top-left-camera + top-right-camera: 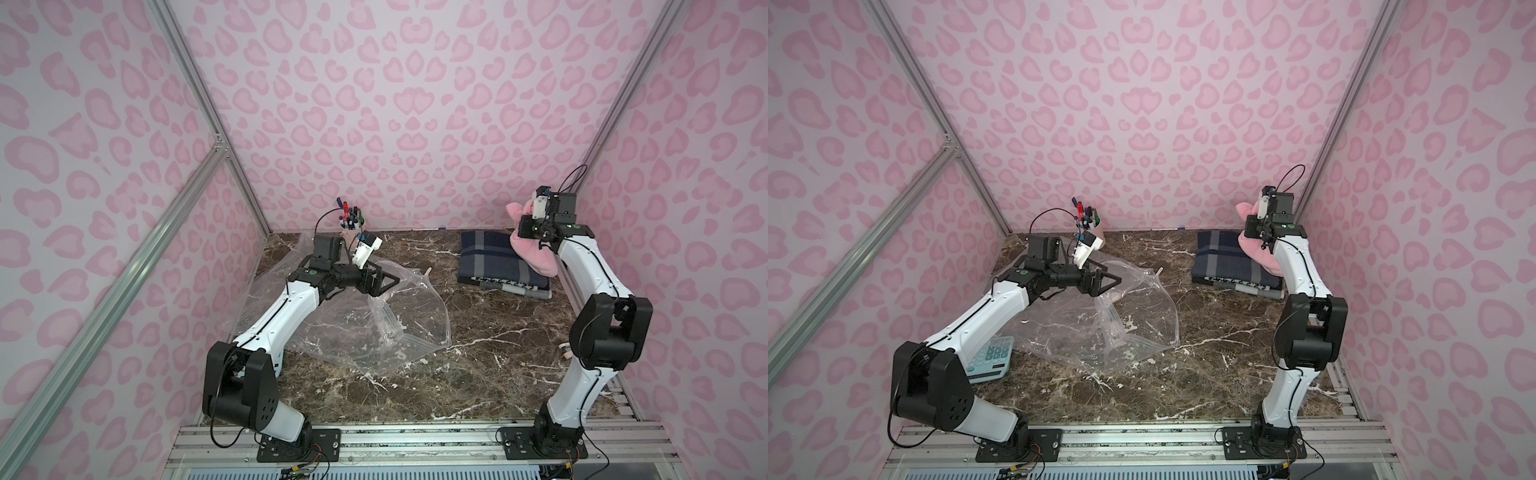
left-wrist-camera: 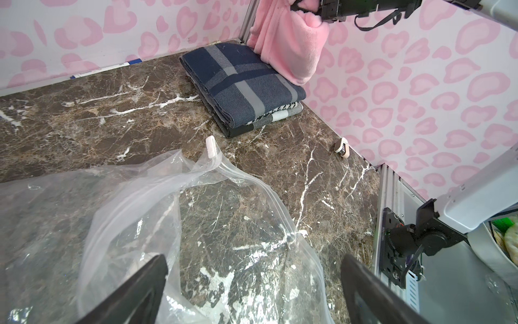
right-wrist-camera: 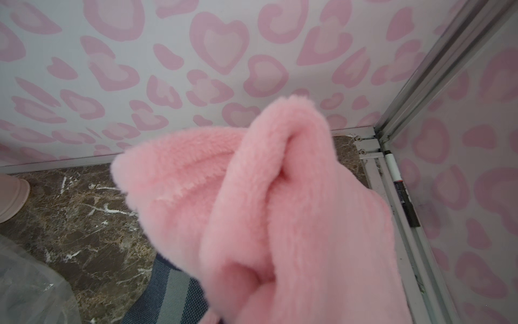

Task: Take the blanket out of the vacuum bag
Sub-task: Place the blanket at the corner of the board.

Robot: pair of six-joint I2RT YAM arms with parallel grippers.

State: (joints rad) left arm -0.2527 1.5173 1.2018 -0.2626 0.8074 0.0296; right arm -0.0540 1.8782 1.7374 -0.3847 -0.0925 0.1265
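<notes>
Marble tabletop (image 1: 478, 353), pink-print walls (image 1: 415, 104). Two o'clock: clamps blanket (image 1: 536, 253) in right gripper (image 1: 524, 228), aloft. Eleven o'clock: holds left gripper (image 1: 388, 284) wide over vacuum bag (image 1: 407, 328).

Left end effector (image 2: 253, 261) — jaws agape

Vacuum bag (image 1: 353, 332) left and centre, blankets (image 1: 494, 259) right
</notes>
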